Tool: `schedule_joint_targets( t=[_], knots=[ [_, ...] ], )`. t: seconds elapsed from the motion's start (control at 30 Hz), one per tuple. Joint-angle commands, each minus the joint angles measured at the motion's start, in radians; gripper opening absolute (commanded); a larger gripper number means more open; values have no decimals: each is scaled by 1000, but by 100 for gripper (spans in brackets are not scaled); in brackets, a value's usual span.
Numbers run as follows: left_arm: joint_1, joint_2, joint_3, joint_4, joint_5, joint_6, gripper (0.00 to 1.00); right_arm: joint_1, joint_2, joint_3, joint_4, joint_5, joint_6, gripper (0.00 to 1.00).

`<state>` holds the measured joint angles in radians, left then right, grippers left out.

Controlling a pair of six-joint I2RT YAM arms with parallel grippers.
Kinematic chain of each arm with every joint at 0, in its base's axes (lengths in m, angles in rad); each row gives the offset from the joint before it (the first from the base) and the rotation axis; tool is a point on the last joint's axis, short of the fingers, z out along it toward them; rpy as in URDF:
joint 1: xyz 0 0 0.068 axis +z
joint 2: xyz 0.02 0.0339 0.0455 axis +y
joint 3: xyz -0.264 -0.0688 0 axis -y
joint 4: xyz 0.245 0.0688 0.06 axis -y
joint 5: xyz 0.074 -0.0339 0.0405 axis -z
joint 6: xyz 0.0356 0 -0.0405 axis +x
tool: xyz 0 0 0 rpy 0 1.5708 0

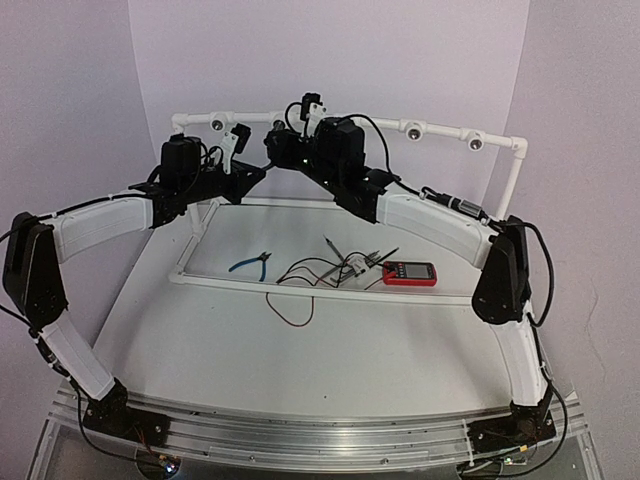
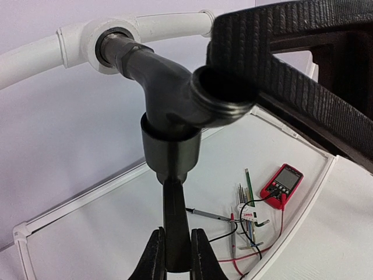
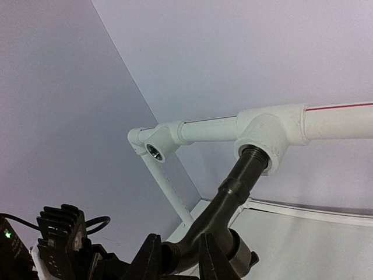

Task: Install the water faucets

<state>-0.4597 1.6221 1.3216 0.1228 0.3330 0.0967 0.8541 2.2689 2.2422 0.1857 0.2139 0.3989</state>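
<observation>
Squeezing the faucet [image 2: 169, 93] by its handle with the left claw [image 2: 176, 256], pinched tight. Straddling its body with the right claw [image 3: 182, 255], still part open. Sitting screwed into a white pipe socket [image 3: 268, 134] on the back rail. Crowding the spout with a bumpy finger [image 2: 274, 64]. Lying below on the table [image 1: 300, 350]: blue pliers [image 1: 252, 264], wires [image 1: 310, 268], red meter [image 1: 410, 273].

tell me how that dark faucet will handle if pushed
The faucet looks solid metal: probably stiff and heavy for its size. Its smooth rounded body may slip. Threaded into the white socket, it likely resists pushing.
</observation>
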Motion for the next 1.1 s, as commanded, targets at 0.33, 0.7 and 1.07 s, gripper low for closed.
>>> schedule_joint_targets(
  t=[0.33,0.7,1.07],
  knots=[
    [4,-112,30,227,-135,455,0,-3,-90,-90,-81,83,-12,25],
    [3,-153,-41,386,-86,876,0,-4,-127,-107,-78,51,18,30],
    [1,-160,-88,530,0,1140,0,-4,-209,-181,2,-16,8,37]
  ],
)
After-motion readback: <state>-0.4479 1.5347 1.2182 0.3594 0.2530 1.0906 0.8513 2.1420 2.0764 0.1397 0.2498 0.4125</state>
